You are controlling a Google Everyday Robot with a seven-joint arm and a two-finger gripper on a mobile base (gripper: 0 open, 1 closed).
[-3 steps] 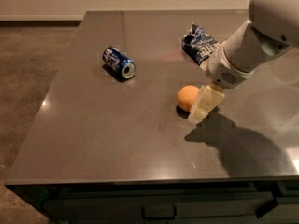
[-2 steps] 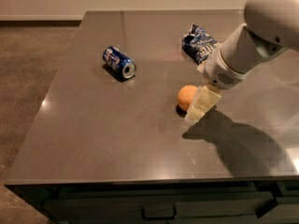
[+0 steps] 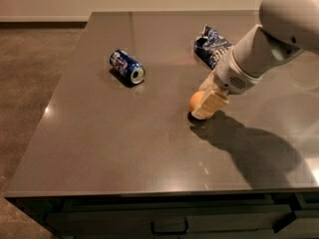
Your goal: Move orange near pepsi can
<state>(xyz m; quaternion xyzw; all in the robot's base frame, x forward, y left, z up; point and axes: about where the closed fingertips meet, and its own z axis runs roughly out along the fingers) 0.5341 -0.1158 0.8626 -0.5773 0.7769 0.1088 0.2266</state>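
While the pale arm [image 3: 264, 49] leans in from the upper right as I look on, its gripper [image 3: 207, 104] sits low at the dark worktop [image 3: 124, 148], right up against the orange [image 3: 195, 101]. The cream-coloured end of the gripper covers the fruit's right side, so only the left part of the orange shows, poking out just beside the gripper on the side that faces the can. The fruit seems to rest on the worktop, with a small dark shadow under it. Whether the gripper is apart or clamped on the orange I cannot tell from where I stand.

The pepsi can [image 3: 127, 66] lies on its side well apart from the gripper, off to its left and a little farther back, silver top turned toward the near-right. Bare worktop lies between the can and the orange.

Behind the gripper, close to the arm's wrist, lies a crumpled dark blue chip bag [image 3: 212, 46] with white lettering. A broad shadow of the arm spreads over the worktop to the right of the gripper and toward the near edge. Below that edge a drawer front with a dark handle [image 3: 169, 228] shows.
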